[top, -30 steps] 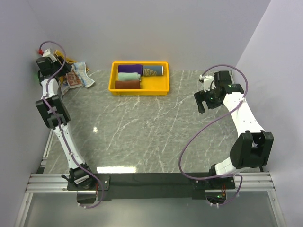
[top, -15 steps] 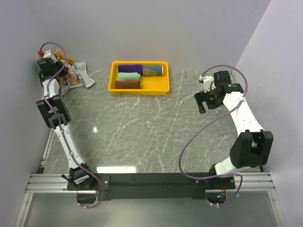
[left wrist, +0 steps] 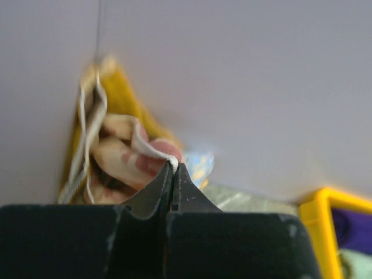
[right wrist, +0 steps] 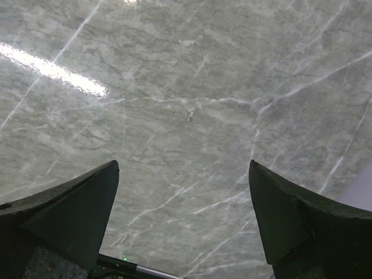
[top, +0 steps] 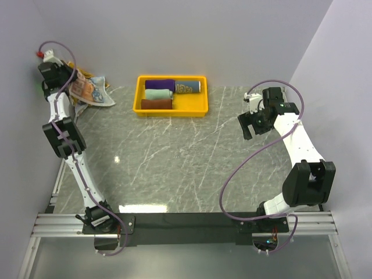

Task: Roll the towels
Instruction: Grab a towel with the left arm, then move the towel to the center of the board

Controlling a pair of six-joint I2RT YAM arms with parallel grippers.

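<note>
Towel [left wrist: 119,160] pinched in left fingers [left wrist: 152,195], arm [top: 61,136] outstretched

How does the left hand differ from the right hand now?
The left hand is shut on a patterned towel; the right hand is open and holds nothing. The left hand is in the far left corner; the right hand hangs over bare table. Both are black.

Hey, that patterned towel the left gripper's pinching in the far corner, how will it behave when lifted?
Probably floppy: the patterned towel hangs in crumpled folds from the left gripper, pinched by one edge. Likely light, since that fingertip pinch seems to hold part of it up. It may drag across the table rather than keep its shape.
</note>
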